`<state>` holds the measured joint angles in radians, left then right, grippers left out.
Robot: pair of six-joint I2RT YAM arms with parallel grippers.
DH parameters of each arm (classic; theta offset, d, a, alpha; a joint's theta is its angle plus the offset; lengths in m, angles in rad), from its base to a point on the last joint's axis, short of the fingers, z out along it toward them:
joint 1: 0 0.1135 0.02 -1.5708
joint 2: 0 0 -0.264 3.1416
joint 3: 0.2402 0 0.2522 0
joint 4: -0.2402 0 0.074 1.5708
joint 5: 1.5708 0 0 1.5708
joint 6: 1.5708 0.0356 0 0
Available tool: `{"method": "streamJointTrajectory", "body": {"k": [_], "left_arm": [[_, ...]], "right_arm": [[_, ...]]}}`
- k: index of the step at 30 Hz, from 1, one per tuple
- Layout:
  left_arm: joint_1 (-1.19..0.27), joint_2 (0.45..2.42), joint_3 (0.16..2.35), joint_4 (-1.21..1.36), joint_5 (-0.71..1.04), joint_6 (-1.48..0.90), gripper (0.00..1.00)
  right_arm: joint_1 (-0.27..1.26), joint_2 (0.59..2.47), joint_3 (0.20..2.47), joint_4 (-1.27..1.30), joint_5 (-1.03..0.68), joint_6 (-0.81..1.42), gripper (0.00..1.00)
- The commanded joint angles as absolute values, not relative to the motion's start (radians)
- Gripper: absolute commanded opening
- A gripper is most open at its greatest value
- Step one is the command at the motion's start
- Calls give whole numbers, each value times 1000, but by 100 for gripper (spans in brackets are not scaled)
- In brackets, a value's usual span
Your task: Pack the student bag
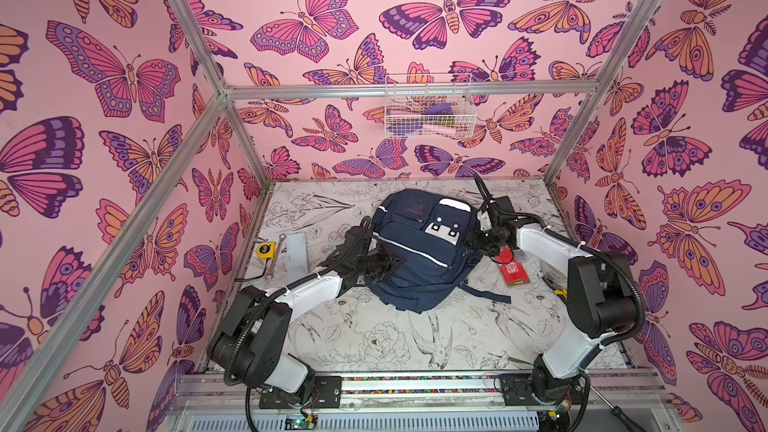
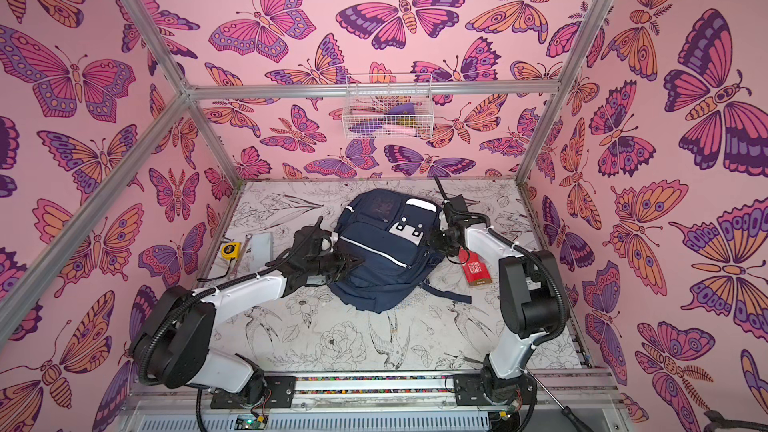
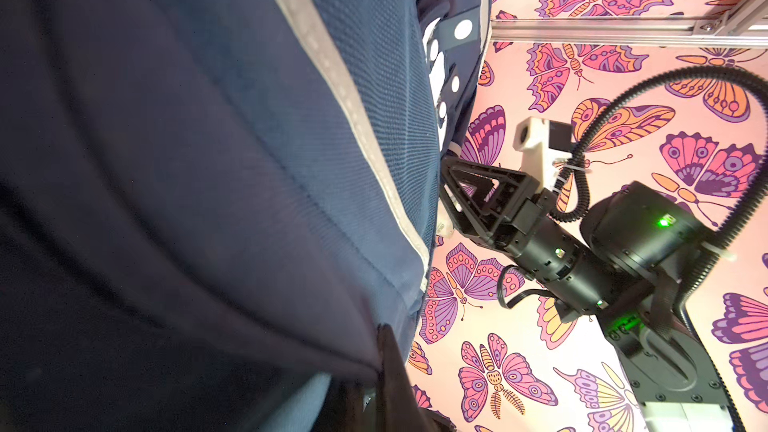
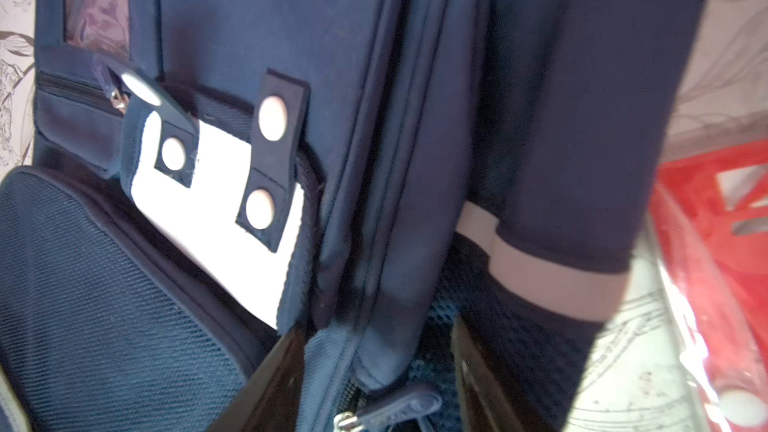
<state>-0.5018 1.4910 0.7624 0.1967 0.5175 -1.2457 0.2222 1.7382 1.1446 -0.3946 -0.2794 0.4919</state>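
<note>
- In both top views the student bag (image 1: pixel 419 268) (image 2: pixel 374 280) lies flat in the middle of the table (image 1: pixel 374 338), front pockets up, and we see no compartment gaping
- A red packet (image 1: pixel 514 272) lies on the table just beside the bag's right edge, and a yellow tape measure (image 1: pixel 266 250) sits well apart at the left; both are outside the bag
- In a top view the left gripper (image 1: pixel 397 261) is at the bag's left flank and the right gripper (image 1: pixel 476 242) at its right flank
- In the left wrist view navy fabric fills most of the frame; the left gripper is pressed together, and creases run into its dark finger (image 3: pixel 390 367), so we judge it pinches a fold of the bag
- In the right wrist view the right gripper (image 4: pixel 376 326) stands spread, one finger either side of a closed zip seam, with a zip pull (image 4: pixel 395 407) low between them, not yet nipped; the white patch (image 4: pixel 232 218) is near
- We judge the packing barely begun: the zip is still to be drawn open, then the loose things go in; whether anything is inside already we cannot tell
</note>
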Motion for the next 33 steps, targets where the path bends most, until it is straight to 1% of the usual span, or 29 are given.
{"method": "streamJointTrajectory", "body": {"k": [1, 3, 6, 11, 14, 18, 19, 22, 24, 27, 30, 32, 33], "left_arm": [[-497, 1496, 743, 297, 571, -1254, 0], [-495, 1503, 740, 311, 575, -1261, 0], [-490, 1512, 742, 316, 583, -1264, 0], [-479, 1519, 747, 316, 592, -1262, 0], [-477, 1522, 749, 316, 593, -1261, 0], [-477, 1523, 744, 316, 589, -1259, 0], [-475, 1524, 743, 315, 589, -1259, 0], [-473, 1526, 741, 316, 593, -1256, 0], [-470, 1530, 741, 316, 597, -1256, 0], [-466, 1527, 741, 316, 603, -1256, 0], [-463, 1525, 744, 312, 610, -1256, 0], [-462, 1523, 747, 306, 614, -1253, 0], [-462, 1520, 746, 304, 615, -1250, 0]], "right_arm": [[221, 1740, 1119, -347, -345, 461, 53], [224, 1709, 1072, -309, -364, 460, 49], [223, 1652, 1012, -269, -372, 467, 47], [225, 1607, 972, -268, -383, 468, 41], [225, 1589, 957, -265, -370, 468, 34], [225, 1579, 956, -270, -369, 466, 23], [227, 1580, 956, -273, -371, 466, 22], [236, 1579, 956, -291, -369, 465, 23], [252, 1544, 956, -318, -348, 463, 24], [301, 1522, 983, -434, -210, 457, 24], [352, 1512, 1042, -587, -27, 439, 32], [383, 1513, 1075, -655, 47, 416, 41], [395, 1519, 1088, -680, 69, 407, 42]]}}
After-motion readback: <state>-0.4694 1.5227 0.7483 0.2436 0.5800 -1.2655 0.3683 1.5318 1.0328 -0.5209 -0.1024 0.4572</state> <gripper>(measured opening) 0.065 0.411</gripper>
